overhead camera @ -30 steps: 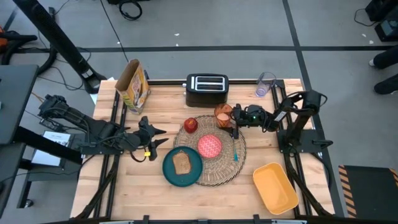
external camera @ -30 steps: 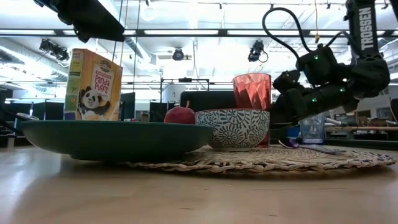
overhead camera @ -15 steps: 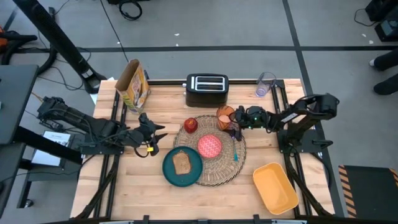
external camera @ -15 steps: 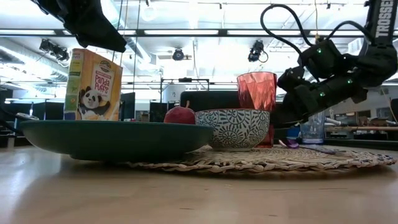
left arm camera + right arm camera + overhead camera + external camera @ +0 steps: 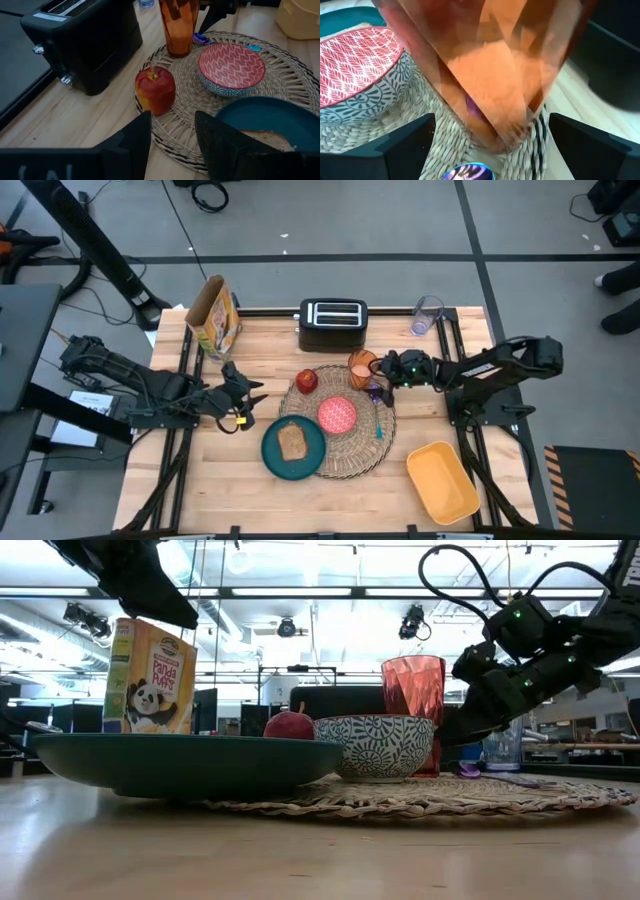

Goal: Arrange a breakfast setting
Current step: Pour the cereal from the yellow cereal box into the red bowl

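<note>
Presently my right tool (image 5: 377, 377) sits at the far right rim of the woven placemat (image 5: 350, 455), fingers spread wide on either side of the orange cup (image 5: 361, 364). In the right wrist view the cup (image 5: 490, 65) fills the gap between them, and I can see no pad pressed against it. Cup stands upright at the mat's edge, just behind the small red bowl (image 5: 337, 414).

Left tool (image 5: 243, 395) hangs off the mat's left side, fingers partly apart, holding nothing; apple (image 5: 155, 90) ahead of it.

Setting as it lies: teal plate (image 5: 293, 448) with toast slice (image 5: 292, 441) overlapping the mat's near left, bowl centre, red apple (image 5: 306, 381) at far left of mat, blue spoon (image 5: 379, 423) along the right side.

Step in hand, as I judge it: cup placement. Next move calls for drawing my right tool straight back without tipping the cup.
</note>
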